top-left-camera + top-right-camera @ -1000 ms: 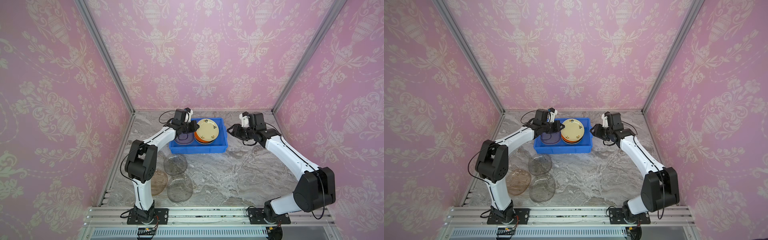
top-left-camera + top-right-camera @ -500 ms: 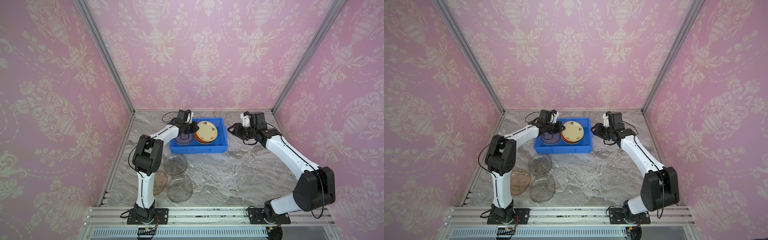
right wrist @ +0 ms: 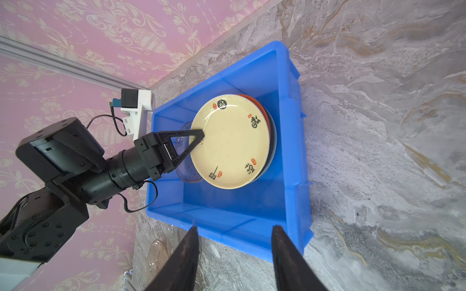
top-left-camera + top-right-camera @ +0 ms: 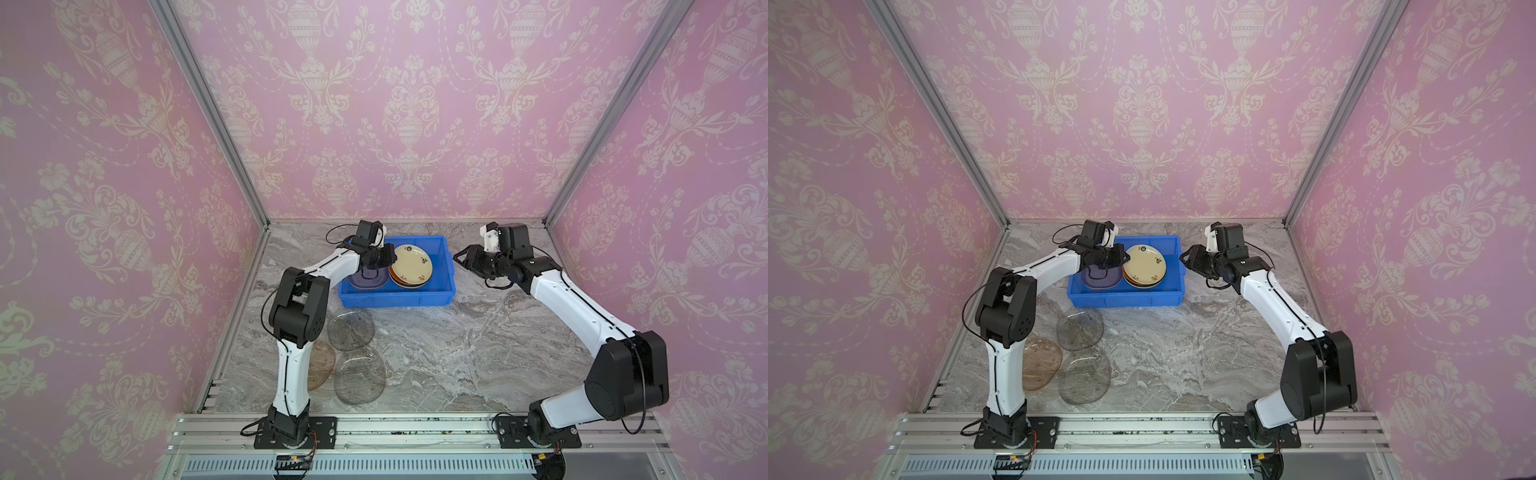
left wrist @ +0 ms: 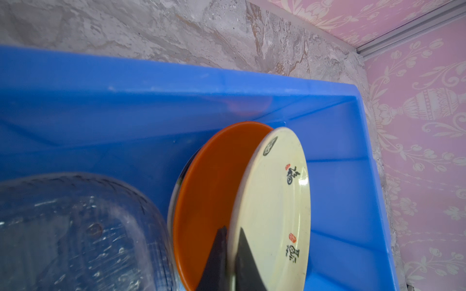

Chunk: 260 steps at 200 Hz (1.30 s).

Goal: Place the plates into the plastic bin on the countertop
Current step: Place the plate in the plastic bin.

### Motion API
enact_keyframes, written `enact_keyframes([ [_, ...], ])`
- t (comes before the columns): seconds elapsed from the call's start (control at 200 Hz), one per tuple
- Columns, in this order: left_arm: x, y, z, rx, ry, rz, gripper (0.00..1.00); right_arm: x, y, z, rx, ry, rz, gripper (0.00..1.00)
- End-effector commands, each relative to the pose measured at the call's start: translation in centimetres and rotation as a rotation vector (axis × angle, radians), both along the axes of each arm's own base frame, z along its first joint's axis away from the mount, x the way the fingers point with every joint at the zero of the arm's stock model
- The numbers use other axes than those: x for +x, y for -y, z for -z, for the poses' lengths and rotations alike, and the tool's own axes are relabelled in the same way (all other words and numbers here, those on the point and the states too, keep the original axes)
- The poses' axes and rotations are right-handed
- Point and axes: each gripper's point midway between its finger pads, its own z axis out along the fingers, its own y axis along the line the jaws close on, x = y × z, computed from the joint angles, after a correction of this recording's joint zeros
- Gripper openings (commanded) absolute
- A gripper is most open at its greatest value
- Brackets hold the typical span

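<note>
Left arm's jaws are apparently pinching the raised rim of the cream plate (image 5: pixel 274 201), lower centre, tilting it over the orange plate (image 5: pixel 209 189) inside the plastic bin (image 5: pixel 100 113). Right arm's jaws are hanging spread, empty.

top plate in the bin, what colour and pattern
Cream plate with small dark motifs; best in right wrist view.

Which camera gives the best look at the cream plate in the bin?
The right wrist view: the cream plate shows its whole face and motifs. In both top views it is small; the left wrist view sees it nearly edge-on.
</note>
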Motion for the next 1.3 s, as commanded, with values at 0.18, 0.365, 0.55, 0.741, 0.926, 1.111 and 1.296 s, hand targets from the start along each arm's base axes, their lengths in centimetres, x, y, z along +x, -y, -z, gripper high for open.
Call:
enact_keyframes([
  [0.18,0.7,-1.1,0.3,0.080,0.012,-0.008,0.38,0.4,-0.4,0.4,0.040,-0.008,0.000,0.49],
  [0.365,0.5,-1.8,0.3,0.122,0.011,-0.020,0.45,0.4,-0.4,0.4,0.042,-0.010,-0.001,0.50],
  [0.55,0.4,-2.8,0.5,0.183,0.012,-0.033,0.54,0.5,-0.5,0.1,0.050,0.001,-0.003,0.50],
  [0.741,0.1,-2.6,1.2,0.196,-0.014,-0.032,0.39,0.6,-0.6,0.0,0.060,0.001,-0.005,0.49],
  [0.926,-0.4,-1.3,2.2,0.207,-0.040,-0.002,0.19,0.0,-0.4,1.5,0.050,-0.030,-0.003,0.49],
  [1.111,-0.6,-0.6,3.5,0.217,-0.069,0.017,0.16,-0.2,-0.3,1.9,0.040,-0.041,-0.002,0.50],
  [1.296,-0.5,-0.4,4.2,0.207,-0.080,0.013,0.15,-0.4,-0.2,2.0,0.035,-0.043,-0.002,0.49],
])
